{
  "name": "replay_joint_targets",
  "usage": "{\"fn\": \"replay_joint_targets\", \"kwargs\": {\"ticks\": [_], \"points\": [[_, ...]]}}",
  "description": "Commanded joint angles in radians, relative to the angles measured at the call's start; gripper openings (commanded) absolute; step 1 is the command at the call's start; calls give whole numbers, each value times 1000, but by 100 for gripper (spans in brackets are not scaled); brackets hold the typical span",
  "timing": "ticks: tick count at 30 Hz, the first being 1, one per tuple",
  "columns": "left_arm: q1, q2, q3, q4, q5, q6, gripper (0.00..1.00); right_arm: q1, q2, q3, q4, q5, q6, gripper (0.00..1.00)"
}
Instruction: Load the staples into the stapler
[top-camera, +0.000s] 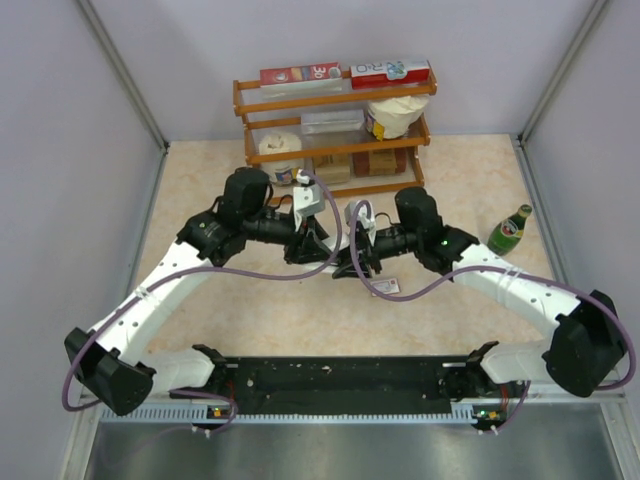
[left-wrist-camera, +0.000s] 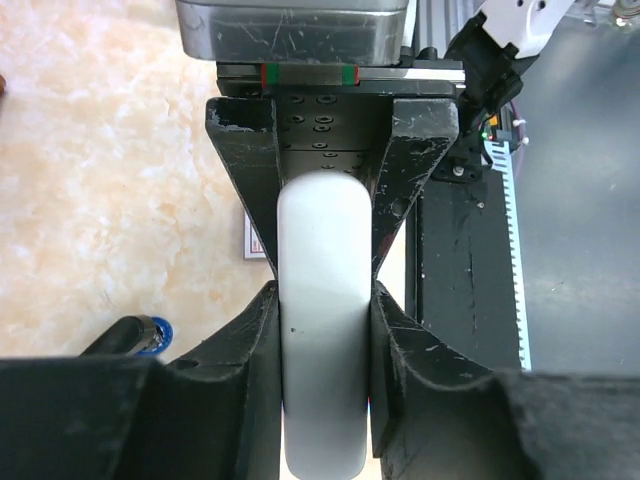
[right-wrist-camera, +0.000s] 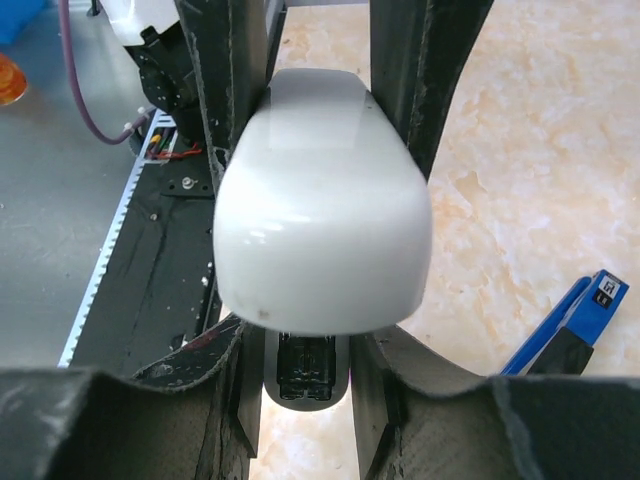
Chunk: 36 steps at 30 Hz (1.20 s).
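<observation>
The left gripper (left-wrist-camera: 322, 300) is clamped on the white stapler (right-wrist-camera: 320, 220). The right gripper (right-wrist-camera: 305, 345) grips it too, tip to tip with the left one. The staples box (top-camera: 388, 287) lies on the counter (top-camera: 260, 320) just beside them, and no gripper holds it. I think the stapler must be opened now. One gripper should hold firm while the other opens it slowly around the hinge, without twisting. A blue stapler (right-wrist-camera: 570, 325) lies near.

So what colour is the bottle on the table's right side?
The bottle is green; top external view.
</observation>
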Motion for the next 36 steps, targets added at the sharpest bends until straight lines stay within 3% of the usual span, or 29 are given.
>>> {"fn": "replay_joint_targets", "kwargs": {"ticks": [1, 4, 11, 20, 36], "points": [[29, -41, 7, 108, -4, -44, 5, -20, -48, -18, -6, -79, -11, 9], [32, -42, 8, 111, -2, -50, 0, -30, -53, -22, 6, -92, 2, 9], [83, -62, 13, 162, 7, -119, 0, -77, -57, -64, 136, -139, 122, 8], [178, -131, 10, 359, -20, -321, 0, -120, -76, -139, 354, -171, 277, 5], [301, -182, 48, 461, -108, -473, 0, -135, -47, -216, 575, -153, 509, 2]]}}
